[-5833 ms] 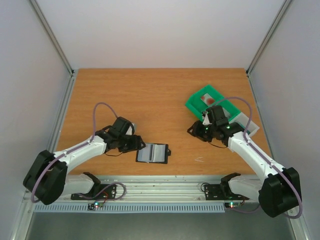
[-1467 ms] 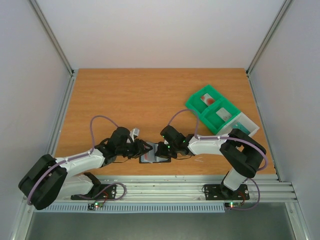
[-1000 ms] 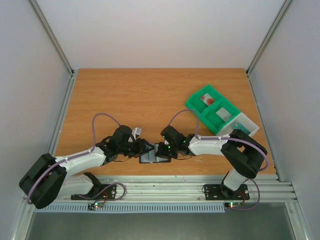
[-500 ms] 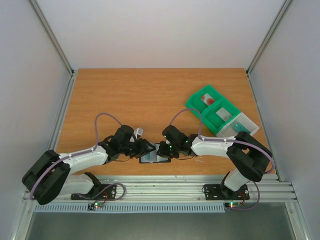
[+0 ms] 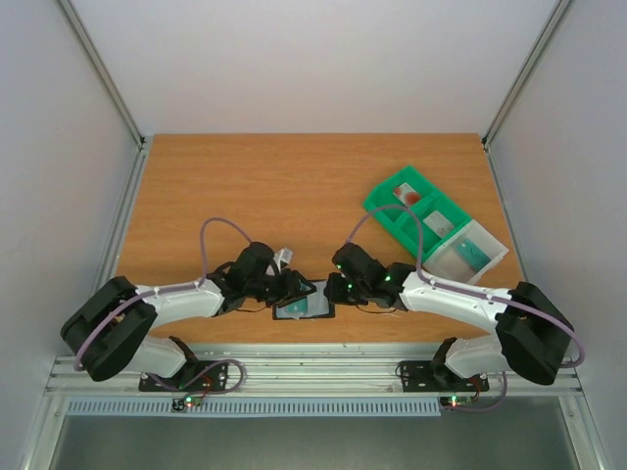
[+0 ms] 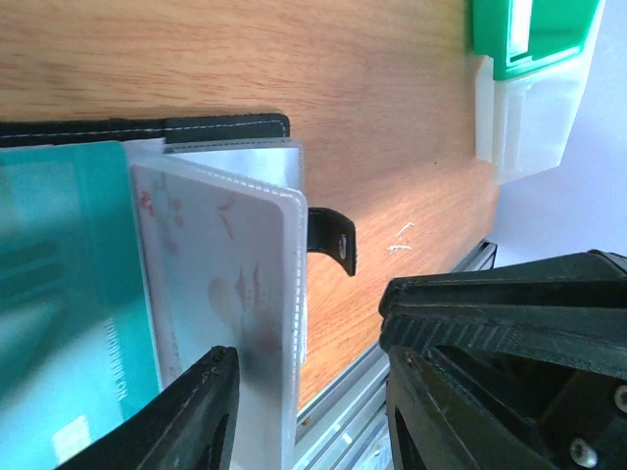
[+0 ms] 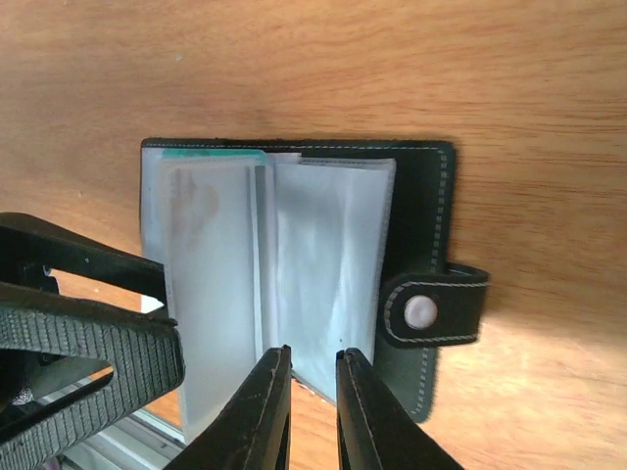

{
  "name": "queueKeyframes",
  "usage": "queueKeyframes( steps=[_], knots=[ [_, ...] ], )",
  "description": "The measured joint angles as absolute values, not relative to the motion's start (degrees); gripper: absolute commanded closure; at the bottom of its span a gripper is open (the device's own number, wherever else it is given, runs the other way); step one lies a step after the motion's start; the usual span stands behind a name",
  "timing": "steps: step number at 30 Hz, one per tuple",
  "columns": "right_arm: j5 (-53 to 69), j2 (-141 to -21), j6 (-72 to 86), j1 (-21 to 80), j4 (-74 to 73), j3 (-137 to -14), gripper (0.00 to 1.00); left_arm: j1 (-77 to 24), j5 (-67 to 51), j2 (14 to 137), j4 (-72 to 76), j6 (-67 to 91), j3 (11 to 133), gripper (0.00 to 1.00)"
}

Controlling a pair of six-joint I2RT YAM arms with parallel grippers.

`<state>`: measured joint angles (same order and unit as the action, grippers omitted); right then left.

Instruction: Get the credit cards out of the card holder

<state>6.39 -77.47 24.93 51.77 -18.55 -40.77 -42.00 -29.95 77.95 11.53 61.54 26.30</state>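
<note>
The card holder is lying open and flat at the middle of the bench's near edge, with both claws meeting over it. The right claw is pointing down at the clear sleeves in the holder's middle. Its jaws are standing narrow, with only a slit between them. A sleeve leaf seems to be sitting in that slit, though I cannot tell whether it is being pinched.

The left claw is sitting at the opposite side, its jaws standing moderately wide and clamping nothing. One finger is lying over a sleeve's edge and the other is hanging in front of the metal rail. A pale sleeved card with red smudges is showing inside that sleeve, and a teal card is lying just beside it. The snap tab is sticking out from the holder's edge onto the wood.

Towards the bench's right edge, a green tray is sitting at an angle, with a clear bin touching its near end. A red-marked card is lying in the tray's far compartment.
</note>
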Motion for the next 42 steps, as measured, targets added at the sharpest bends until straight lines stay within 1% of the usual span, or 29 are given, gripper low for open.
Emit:
queueKeyframes(
  steps=[5, 9, 14, 23, 29, 34, 42],
  knots=[
    [3.6, -74.7, 23.9, 51.8, -22.0, -40.8, 0.84, -42.9, -30.1, 79.8, 13.5, 61.7, 27.7, 0.58],
    [2.8, -74.6, 23.0, 51.8, -23.6, -40.9, 0.84, -43.1, -28.4, 78.3, 12.9, 61.5, 27.5, 0.58],
    [2.3, -75.2, 22.2, 51.8, -24.1, -41.2, 0.84, -43.2, -25.4, 76.3, 11.0, 60.8, 27.5, 0.6],
    [2.6, -79.2, 21.9, 51.8, -23.1, -42.2, 0.84, -43.2, -23.2, 79.7, 10.1, 60.4, 27.2, 0.61],
    [3.0, -82.9, 21.8, 51.5, -21.2, -42.3, 0.85, -43.2, -22.4, 83.0, 10.3, 59.9, 27.2, 0.64],
    [4.0, -85.1, 21.8, 51.0, -19.1, -42.3, 0.9, -43.2, -22.2, 83.9, 11.5, 59.7, 26.8, 0.64],
    [5.1, -87.3, 22.0, 50.8, -17.2, -42.2, 0.9, -43.2, -22.3, 84.7, 14.1, 59.7, 26.1, 0.64]
  ],
)
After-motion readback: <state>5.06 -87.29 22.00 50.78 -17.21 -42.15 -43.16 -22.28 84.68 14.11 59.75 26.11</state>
